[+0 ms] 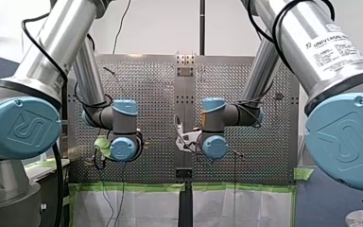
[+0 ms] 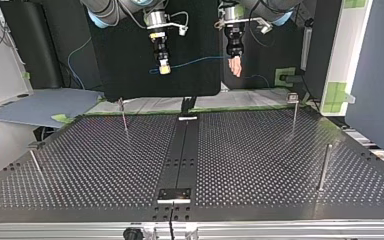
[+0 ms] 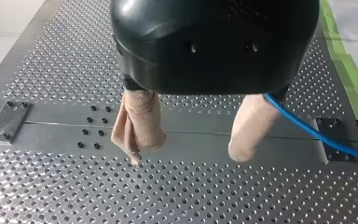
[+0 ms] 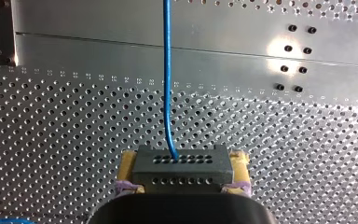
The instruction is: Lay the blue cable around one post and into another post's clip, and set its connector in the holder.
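Right gripper [image 4: 182, 173] clamped tight on dark connector [image 4: 182, 161], high above centre strip [image 2: 180, 150], toward strip's far end. Blue cable [image 2: 195, 62] spans from connector to left gripper [image 3: 186, 156], also above strip's far end. Left's beige fingers [image 3: 137, 126] spread wide, nothing between; cable passes outside one finger. Advice: centre cable between left's fingers, grip, then lower toward post [image 2: 294, 107] off strip's far end, keeping mild slack.

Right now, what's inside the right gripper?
My right gripper clamps a dark connector between yellow pads; the blue cable leaves its holed face. Its rear is hidden under the gripper body.
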You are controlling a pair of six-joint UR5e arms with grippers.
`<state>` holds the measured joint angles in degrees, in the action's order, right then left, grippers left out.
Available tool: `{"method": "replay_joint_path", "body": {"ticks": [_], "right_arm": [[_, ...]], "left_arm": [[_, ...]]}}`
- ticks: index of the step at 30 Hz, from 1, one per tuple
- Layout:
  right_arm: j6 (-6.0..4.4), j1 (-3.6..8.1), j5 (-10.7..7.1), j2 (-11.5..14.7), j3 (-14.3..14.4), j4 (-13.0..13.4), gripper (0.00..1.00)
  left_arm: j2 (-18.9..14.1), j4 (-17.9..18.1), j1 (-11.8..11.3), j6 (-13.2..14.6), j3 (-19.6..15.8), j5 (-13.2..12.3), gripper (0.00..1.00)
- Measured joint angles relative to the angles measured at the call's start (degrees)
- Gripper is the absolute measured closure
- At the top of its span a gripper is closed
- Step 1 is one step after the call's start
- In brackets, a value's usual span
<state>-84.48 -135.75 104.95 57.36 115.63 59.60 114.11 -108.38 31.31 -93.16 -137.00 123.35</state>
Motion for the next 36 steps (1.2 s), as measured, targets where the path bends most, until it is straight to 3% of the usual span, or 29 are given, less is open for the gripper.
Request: {"method": "replay_joint_path", "body": {"ticks": [27,36], "right_arm": [[0.0,0.0,-0.02,0.0,0.0,-0.02,1.0],[0.0,0.0,0.0,0.0,0.0,-0.09,1.0]], "left_arm": [[-0.04,-0.04,-0.01,0.0,-0.01,0.01,0.0],[-0.01,-1.88,1.86,0.0,-0.25,1.25,0.0]]}}
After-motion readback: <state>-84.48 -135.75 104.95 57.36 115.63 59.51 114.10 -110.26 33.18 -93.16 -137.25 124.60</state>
